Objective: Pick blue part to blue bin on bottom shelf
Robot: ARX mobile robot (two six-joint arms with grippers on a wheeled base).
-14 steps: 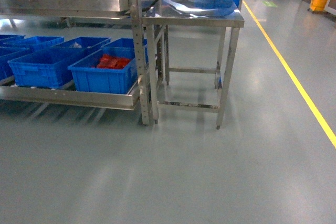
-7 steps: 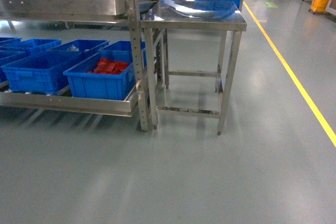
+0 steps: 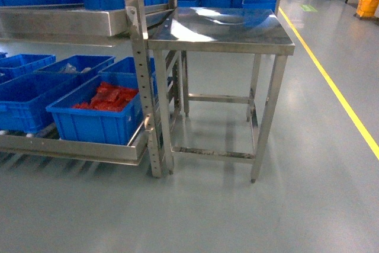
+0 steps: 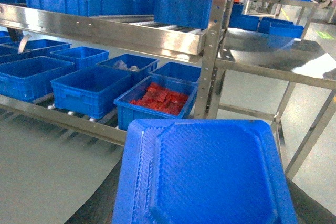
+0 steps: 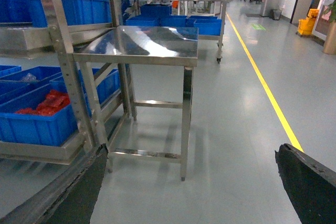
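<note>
A blue part (image 4: pixel 205 177), a flat ribbed plastic tray piece, fills the lower half of the left wrist view. My left gripper (image 4: pixel 202 213) is shut on it, and only the dark edges of its fingers (image 4: pixel 97 205) show beside it. Ahead lies the bottom shelf (image 4: pixel 68 121), with a blue bin (image 4: pixel 89 85) standing empty and another blue bin (image 4: pixel 137 115) holding red parts (image 4: pixel 160 98). The head view shows the same shelf rail (image 3: pixel 71 149) and the red-filled bin (image 3: pixel 95 124), but neither gripper. My right gripper (image 5: pixel 194 182) is open over bare floor.
A steel-topped table (image 3: pixel 219 31) stands right of the rack's perforated upright (image 3: pixel 142 87). An upper shelf (image 3: pixel 59 22) carrying more blue bins overhangs the bottom one. A yellow floor line (image 3: pixel 337 93) runs along the right. Further racks stand behind.
The head view has closed in on the rack and table. They look larger, and the red-filled bin has shifted left and lower in the frame.
</note>
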